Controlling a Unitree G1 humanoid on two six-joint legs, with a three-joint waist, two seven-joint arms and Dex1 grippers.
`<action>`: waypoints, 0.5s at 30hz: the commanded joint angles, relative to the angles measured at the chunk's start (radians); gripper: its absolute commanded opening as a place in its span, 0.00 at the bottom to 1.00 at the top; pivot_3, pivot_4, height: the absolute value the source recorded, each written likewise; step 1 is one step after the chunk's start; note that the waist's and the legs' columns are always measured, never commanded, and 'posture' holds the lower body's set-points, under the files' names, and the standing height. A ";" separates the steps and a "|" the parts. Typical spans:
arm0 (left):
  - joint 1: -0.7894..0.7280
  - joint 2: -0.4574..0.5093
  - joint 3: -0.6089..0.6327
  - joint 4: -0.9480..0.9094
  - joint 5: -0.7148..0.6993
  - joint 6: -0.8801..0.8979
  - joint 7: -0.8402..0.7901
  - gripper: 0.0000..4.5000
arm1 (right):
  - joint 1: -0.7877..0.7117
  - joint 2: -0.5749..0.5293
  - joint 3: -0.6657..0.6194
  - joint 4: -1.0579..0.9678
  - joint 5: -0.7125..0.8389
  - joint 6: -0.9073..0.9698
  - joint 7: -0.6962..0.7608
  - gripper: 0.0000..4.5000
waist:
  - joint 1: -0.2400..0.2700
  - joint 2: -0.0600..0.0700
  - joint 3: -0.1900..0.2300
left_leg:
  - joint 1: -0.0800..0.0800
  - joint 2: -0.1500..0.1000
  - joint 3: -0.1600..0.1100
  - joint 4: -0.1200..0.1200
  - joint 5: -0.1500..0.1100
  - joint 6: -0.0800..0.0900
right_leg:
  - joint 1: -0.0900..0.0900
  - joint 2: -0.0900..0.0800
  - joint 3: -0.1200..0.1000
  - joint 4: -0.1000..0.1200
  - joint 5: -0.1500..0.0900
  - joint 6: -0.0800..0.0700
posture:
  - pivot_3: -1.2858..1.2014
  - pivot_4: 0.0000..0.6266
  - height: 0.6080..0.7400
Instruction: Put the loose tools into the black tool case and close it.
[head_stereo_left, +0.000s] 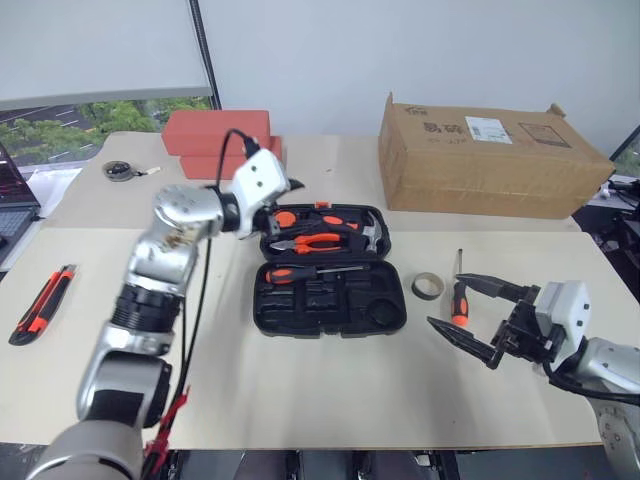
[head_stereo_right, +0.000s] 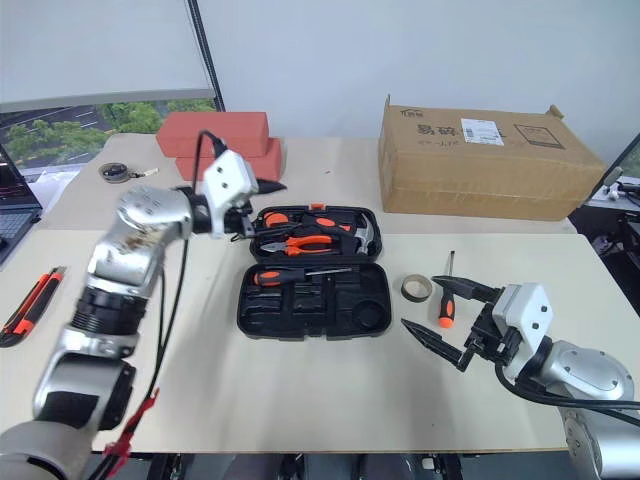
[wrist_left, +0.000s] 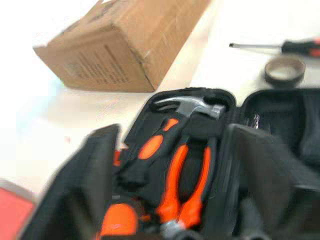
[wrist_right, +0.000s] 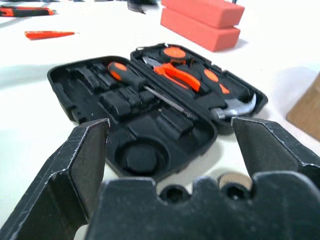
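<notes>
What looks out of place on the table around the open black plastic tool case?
Several tools lie outside the open black plastic tool case, among them the black-and-orange utility knife far off at the table's left edge, the orange-handled screwdriver and the small dark tape roll at its right. The round recess stands empty.

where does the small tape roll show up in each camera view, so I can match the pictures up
Left eye view: the tape roll lies on the table just right of the open black tool case, beside a loose screwdriver.
Right eye view: same spot, right of the case.
Left wrist view: upper right, under the screwdriver.
Right wrist view: partly hidden behind the gripper's base.
Shared landmark: the hammer in the case's far half.
</notes>
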 joint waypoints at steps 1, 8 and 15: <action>0.091 -0.094 -0.007 -0.114 0.031 0.099 0.187 0.40 | -0.005 0.003 -0.008 -0.006 0.015 -0.006 0.001 1.00 | 0.000 0.000 0.000 | 0.000 0.000 0.000 0.001 0.000 0.000 | 0.000 0.000 0.000 0.000 0.000 0.000 | 0.52 0.24 0.79; 0.185 -0.177 -0.033 -0.105 0.098 0.127 0.372 0.01 | 0.004 0.013 -0.003 -0.012 0.010 -0.011 -0.001 1.00 | 0.001 0.000 0.000 | 0.001 0.001 -0.001 0.001 -0.001 0.000 | 0.000 0.000 0.001 0.002 0.000 0.000 | 0.52 0.24 0.79; 0.197 -0.169 -0.073 -0.098 0.083 0.172 0.345 0.01 | 0.002 0.015 -0.002 -0.004 0.006 -0.017 0.004 1.00 | 0.001 0.000 0.000 | 0.001 0.000 -0.001 0.001 0.000 0.000 | 0.000 -0.001 0.001 0.003 0.000 0.000 | 0.52 0.24 0.79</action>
